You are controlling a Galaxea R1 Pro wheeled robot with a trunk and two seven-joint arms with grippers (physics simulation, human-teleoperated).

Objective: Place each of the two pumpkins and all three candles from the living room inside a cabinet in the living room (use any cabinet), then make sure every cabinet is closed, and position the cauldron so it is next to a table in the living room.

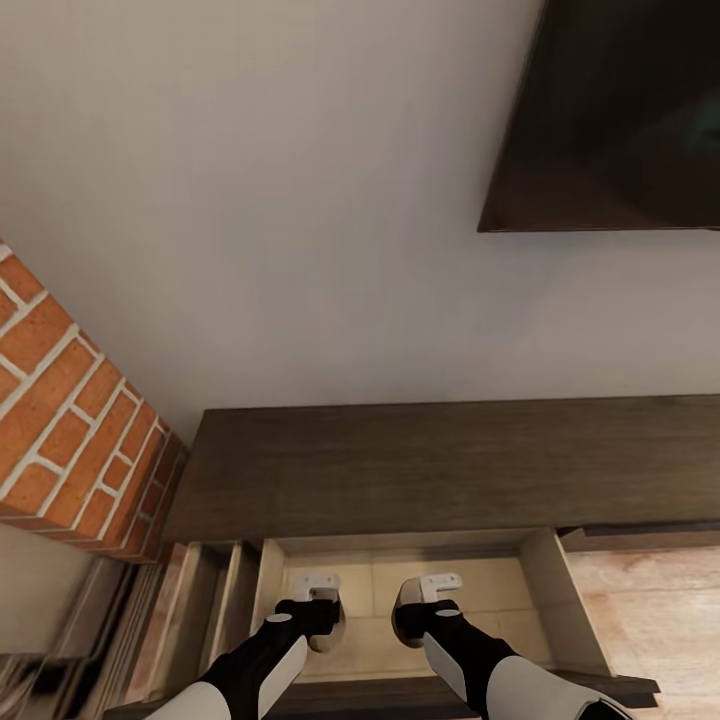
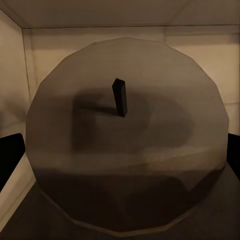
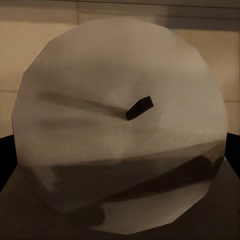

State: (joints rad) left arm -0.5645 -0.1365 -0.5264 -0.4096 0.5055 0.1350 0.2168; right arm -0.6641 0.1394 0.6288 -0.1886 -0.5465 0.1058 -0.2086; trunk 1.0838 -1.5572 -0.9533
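Note:
The long dark-brown cabinet (image 1: 430, 465) stands against the wall with one compartment (image 1: 545, 590) pulled open below its top. Both arms reach down into that pale opening. My left gripper (image 1: 318, 612) is shut on a tan candle (image 2: 150, 165) with a dark wick; black fingers (image 2: 10, 157) flank it in the left wrist view. My right gripper (image 1: 425, 612) is shut on another candle (image 3: 100, 150), seen tilted, with fingers (image 3: 232, 150) at its sides. In the head view both candles are mostly hidden under the grippers.
A red brick fireplace side (image 1: 70, 420) juts in left of the cabinet. A dark flat screen (image 1: 620, 110) hangs on the white wall above. Wooden floor (image 1: 650, 600) shows right of the open compartment, whose walls box in both grippers.

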